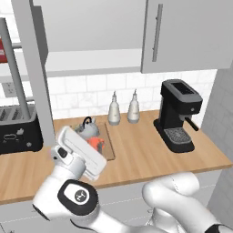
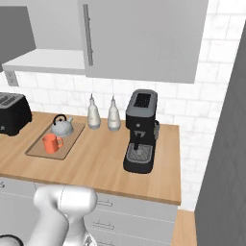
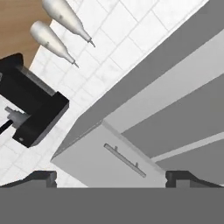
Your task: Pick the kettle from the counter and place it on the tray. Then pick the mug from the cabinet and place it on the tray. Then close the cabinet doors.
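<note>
The tabletop (image 2: 101, 166) is a long light-brown wooden surface running along the tiled wall, above pale grey drawers. A flat wooden tray (image 2: 37, 150) lies on it toward the left. The kettle (image 2: 62, 126) stands at the tray's rear, near the wall; the mug (image 2: 50, 143) stands in front of it, on the same tray. Two pale slim-necked bottles (image 2: 93, 114) stand side by side on the tabletop against the wall, just right of the tray. A black coffee machine (image 2: 140, 132) stands further right. A black toaster (image 2: 13, 113) occupies the far left.
</note>
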